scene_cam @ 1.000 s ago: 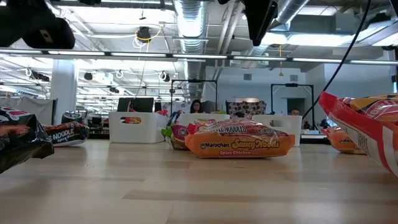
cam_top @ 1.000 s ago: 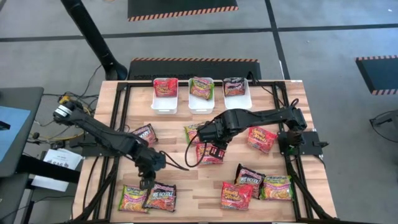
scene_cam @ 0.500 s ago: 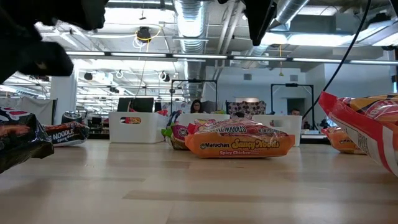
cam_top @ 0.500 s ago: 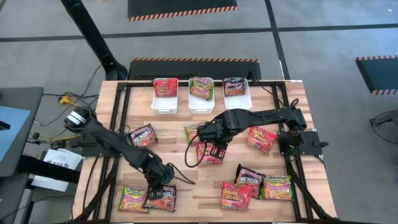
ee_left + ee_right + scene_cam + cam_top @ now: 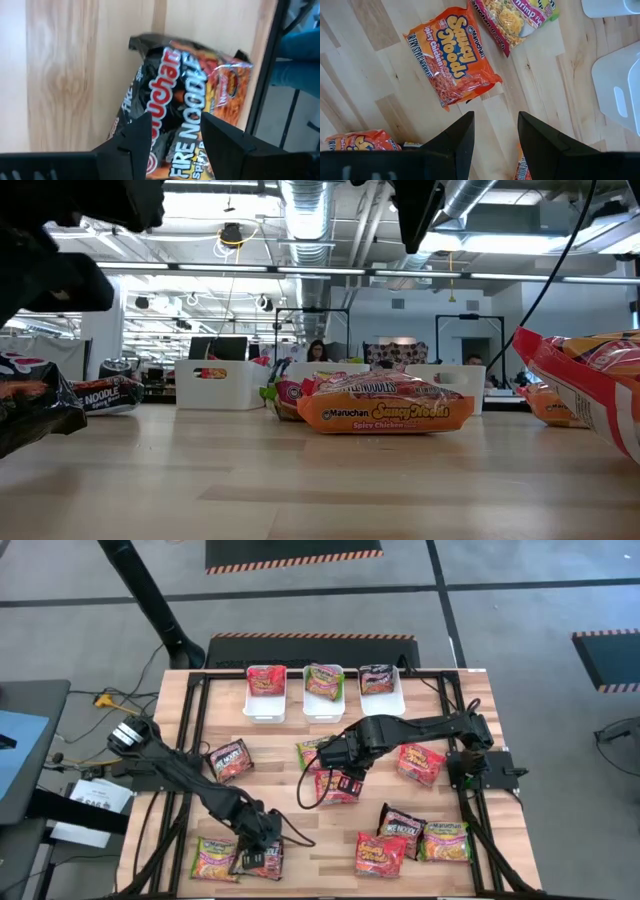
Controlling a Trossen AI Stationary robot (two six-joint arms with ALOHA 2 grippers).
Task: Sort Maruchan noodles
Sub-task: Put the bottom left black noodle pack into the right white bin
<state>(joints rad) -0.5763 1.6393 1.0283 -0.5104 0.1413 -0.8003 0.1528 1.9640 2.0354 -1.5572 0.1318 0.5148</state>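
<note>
From the high view, my left gripper (image 5: 252, 858) sits over the black crinkly Fire Noodle packet (image 5: 266, 858) at the lower left of the wooden table (image 5: 300, 830), beside a green-yellow packet (image 5: 214, 859); I judge the step to be picking it for the white plastic bin holding a black packet (image 5: 380, 690) at the top, so I'd lower straight and pinch the bag's middle. My right gripper (image 5: 347, 781) hovers over a red-orange packet (image 5: 336, 787) at centre. The low view shows an orange Spicy Chicken packet (image 5: 385, 412) lying flat mid-frame. In the left wrist view the fingers are spread, straddling the glossy, wrinkled black packet (image 5: 172, 100). In the right wrist view the fingers are apart, holding nothing.
</note>
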